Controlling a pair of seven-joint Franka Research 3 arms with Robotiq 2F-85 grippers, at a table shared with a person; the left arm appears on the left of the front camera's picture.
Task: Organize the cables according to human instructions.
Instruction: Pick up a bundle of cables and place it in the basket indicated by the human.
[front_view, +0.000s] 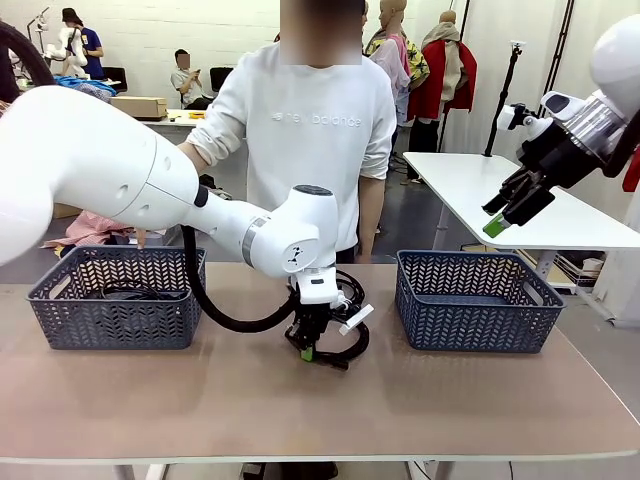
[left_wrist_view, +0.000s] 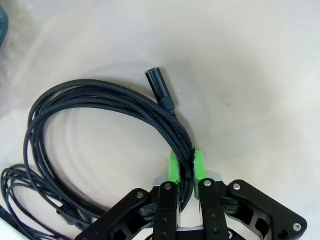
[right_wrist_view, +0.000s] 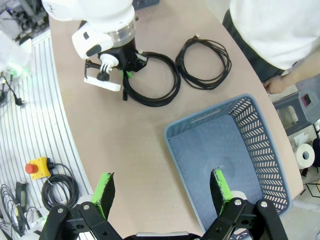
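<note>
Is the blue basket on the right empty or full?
Empty. The right basket, seen from above in the right wrist view, shows a bare blue floor.

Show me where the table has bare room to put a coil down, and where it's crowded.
Free: the near strip of the table in front of both baskets, and the right basket, which looks empty. Crowded: the middle, where the left gripper pinches one cable coil with a second coil beside it. The left basket holds cables.

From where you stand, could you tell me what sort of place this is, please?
Probably a robotics lab: the left gripper pinches a cable on the table, and a red emergency-stop button sits beside the table.
</note>
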